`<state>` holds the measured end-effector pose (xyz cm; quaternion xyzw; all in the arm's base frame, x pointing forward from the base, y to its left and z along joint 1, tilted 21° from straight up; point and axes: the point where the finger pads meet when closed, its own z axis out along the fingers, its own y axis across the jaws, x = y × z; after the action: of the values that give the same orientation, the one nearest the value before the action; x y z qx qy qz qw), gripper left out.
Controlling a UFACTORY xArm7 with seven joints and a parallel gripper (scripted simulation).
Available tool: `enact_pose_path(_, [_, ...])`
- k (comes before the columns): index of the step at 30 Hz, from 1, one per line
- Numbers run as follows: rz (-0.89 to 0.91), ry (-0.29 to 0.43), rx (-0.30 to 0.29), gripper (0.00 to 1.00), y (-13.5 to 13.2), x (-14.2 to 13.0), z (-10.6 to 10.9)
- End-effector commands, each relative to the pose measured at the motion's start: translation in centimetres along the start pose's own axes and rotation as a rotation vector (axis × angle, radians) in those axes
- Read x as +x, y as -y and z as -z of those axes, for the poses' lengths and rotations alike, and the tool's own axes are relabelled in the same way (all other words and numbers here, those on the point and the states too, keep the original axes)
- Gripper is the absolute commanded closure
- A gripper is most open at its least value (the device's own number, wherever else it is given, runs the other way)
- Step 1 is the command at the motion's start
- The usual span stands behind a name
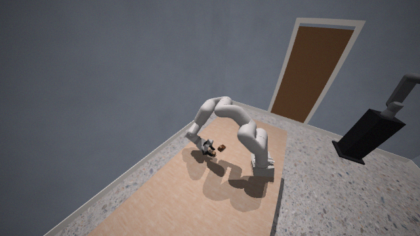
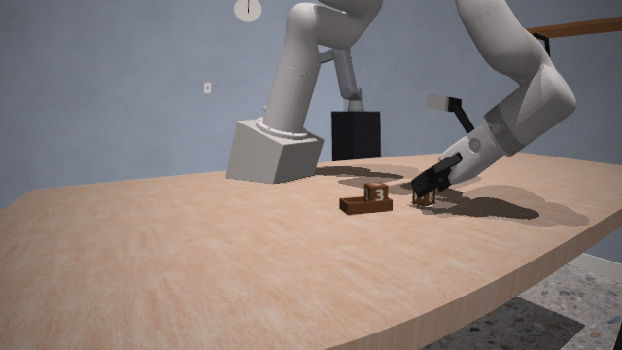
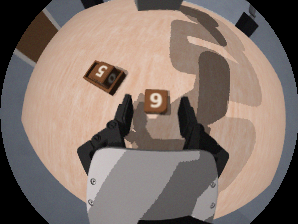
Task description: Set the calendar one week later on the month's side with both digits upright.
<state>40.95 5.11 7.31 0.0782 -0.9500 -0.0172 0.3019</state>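
The loose brown cube (image 3: 156, 101) (image 2: 424, 197) (image 1: 213, 153) sits on the table. Its top in the wrist view shows a white 6 or 9; an 8 shows on a side in the exterior view. My gripper (image 3: 156, 103) (image 2: 429, 189) is open, its black fingers apart on either side of this cube, with gaps to both. The brown tray (image 3: 98, 86) (image 2: 365, 208) (image 1: 224, 147) lies flat on the table. The other cube (image 3: 102, 72) (image 2: 376, 192) stands at one end of it, a 5 on top and a 3 on the side facing the exterior camera. The tray's other end is empty.
The table (image 2: 194, 253) (image 1: 184, 203) carries the arm's base (image 2: 253, 153) (image 1: 263, 172) beyond the tray in the exterior view. The arm reaches over the table and its shadows fall around the loose cube. A black pedestal (image 1: 369, 136) (image 2: 356, 136) stands off the table.
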Motion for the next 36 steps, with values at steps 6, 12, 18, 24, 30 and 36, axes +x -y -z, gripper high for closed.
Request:
enact_pose_path(6, [0.0, 0.004, 0.0, 0.31, 0.0, 2.1, 1.7])
enact_pose_path(12, [0.0, 0.004, 0.0, 0.31, 0.0, 3.7, 2.8])
enact_pose_path(18, [0.0, 0.004, 0.0, 0.31, 0.0, 4.6, 3.4])
enact_pose_path(24, [0.0, 0.004, 0.0, 0.31, 0.0, 4.8, 3.5])
enact_pose_path(30, [0.002, 0.056, -0.002, 0.31, -0.1, 4.8, 3.5])
enact_pose_path(36, [0.002, 0.2, -0.002, 0.31, -0.1, 4.9, 3.5])
